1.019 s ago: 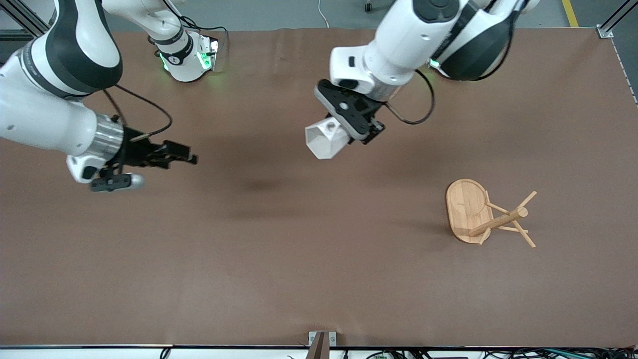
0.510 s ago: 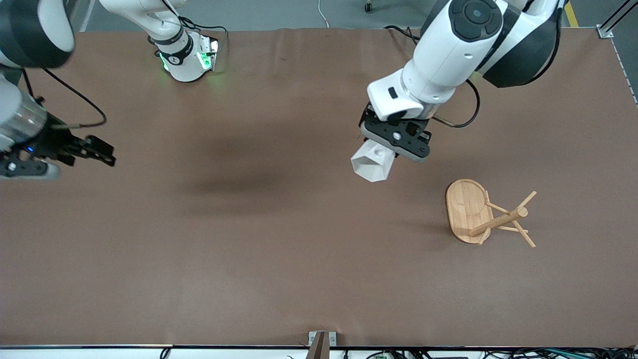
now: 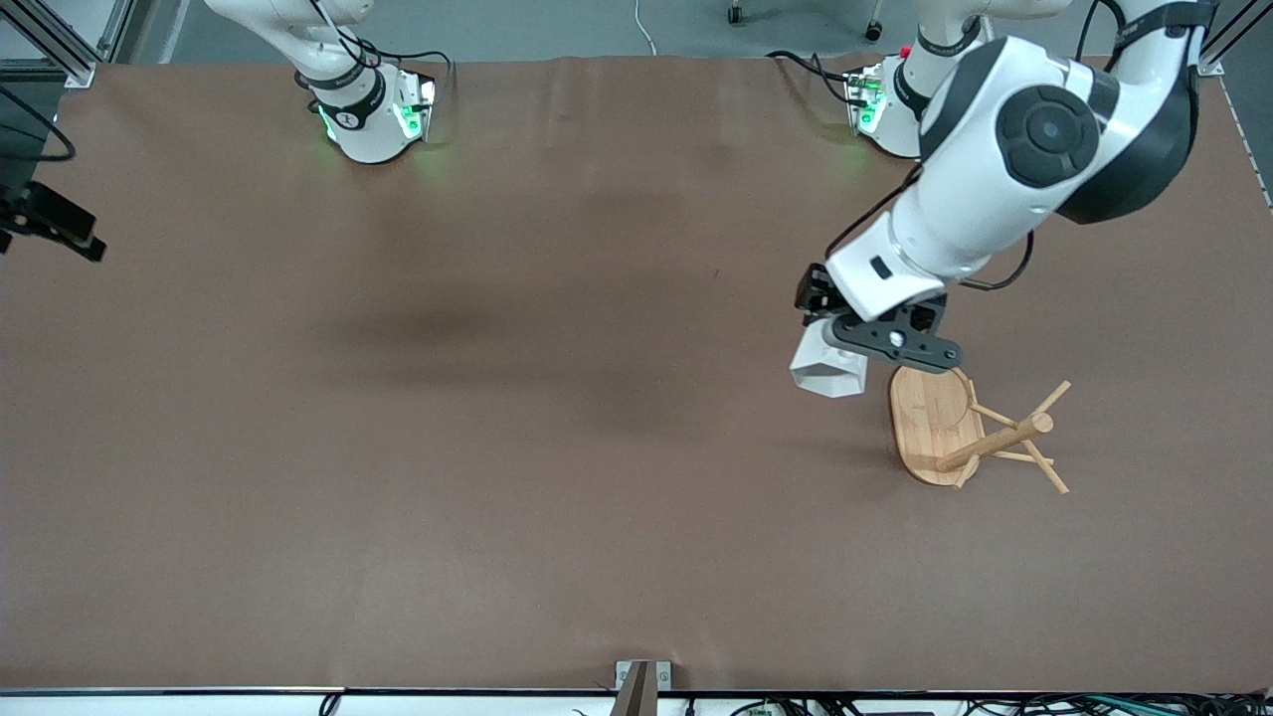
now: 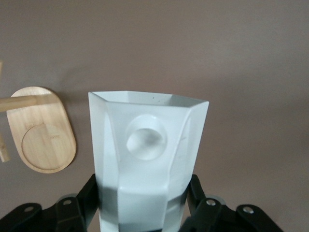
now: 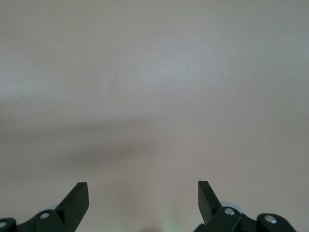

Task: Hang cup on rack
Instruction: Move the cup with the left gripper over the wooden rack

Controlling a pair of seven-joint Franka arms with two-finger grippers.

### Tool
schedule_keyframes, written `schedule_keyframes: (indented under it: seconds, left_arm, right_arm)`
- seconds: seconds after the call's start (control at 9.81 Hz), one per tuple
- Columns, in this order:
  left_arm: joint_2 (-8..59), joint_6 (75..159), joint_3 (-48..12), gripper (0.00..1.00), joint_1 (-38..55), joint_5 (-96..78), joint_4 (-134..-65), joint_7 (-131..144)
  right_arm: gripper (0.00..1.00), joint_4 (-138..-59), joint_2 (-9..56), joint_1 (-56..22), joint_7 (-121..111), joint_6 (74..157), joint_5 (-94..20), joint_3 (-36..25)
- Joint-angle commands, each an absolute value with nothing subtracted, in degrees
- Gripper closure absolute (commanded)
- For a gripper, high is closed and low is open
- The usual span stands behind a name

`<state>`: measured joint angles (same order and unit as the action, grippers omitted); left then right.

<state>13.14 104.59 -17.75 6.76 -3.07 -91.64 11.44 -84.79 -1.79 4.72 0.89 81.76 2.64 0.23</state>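
Observation:
The white faceted cup hangs in the air with my left gripper shut on it, just beside the rack's oval base on the side toward the right arm's end. In the left wrist view the cup fills the middle, its flat side with the round dent facing the camera, and black fingers press both sides. The bamboo rack stands toward the left arm's end, its post and thin pegs bare. My right gripper waits open at the right arm's end of the table, with nothing between its fingers.
The brown table mat carries nothing else. The two arm bases stand along the edge farthest from the front camera. The rack's base and post show beside the cup in the left wrist view.
My left arm has carried the cup from over the table's middle to right beside the rack's base. The right arm has drawn back to its end of the table, still open.

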Motion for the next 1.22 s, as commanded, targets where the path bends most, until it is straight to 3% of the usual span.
schedule_keyframes:
  seconds: [0.0,0.31,1.12]
  left_arm:
    - [9.25,109.66,-18.11,0.99,2.83,-2.99,-102.26,8.29]
    - [7.21,116.09,-16.88,0.99,-0.69,-3.16,-109.41,-1.89]
    - [12.48,123.66,-13.98,0.99,-0.97,-8.0,-109.78,-10.99]
  right_arm:
    - [0.0,-85.08,-2.37,5.97,0.53,80.86,3.26,0.97]
    - [0.0,-84.29,-2.11,5.62,0.62,81.12,2.12,0.35]
    - [0.0,-84.9,-2.37,6.85,0.09,81.91,1.05,0.17]
